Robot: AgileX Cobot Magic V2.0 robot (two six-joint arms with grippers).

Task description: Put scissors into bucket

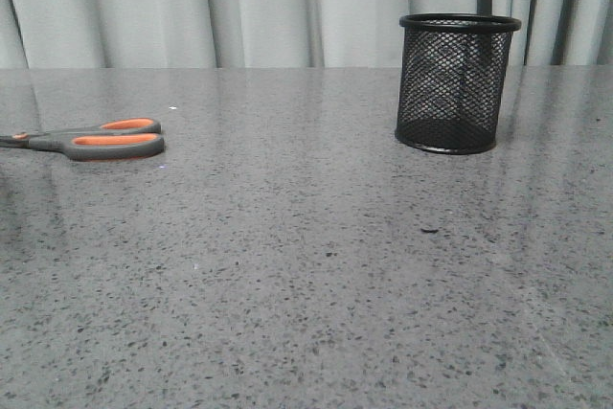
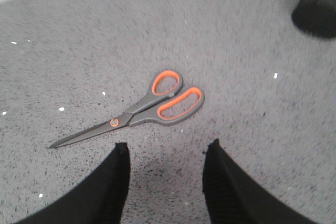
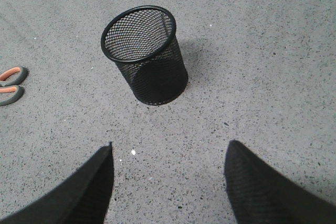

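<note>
The scissors lie flat on the grey speckled table at the far left, with dark grey handles lined in orange. In the left wrist view the scissors lie closed just beyond my left gripper, which is open and empty above the table. The bucket, a black wire-mesh cup, stands upright at the back right. In the right wrist view the bucket is empty and sits beyond my right gripper, which is open and empty. The scissor handles show at that view's edge. Neither gripper shows in the front view.
A pale grey curtain hangs behind the table's far edge. The bucket's base shows in a corner of the left wrist view. A small dark speck lies on the table in front of the bucket.
</note>
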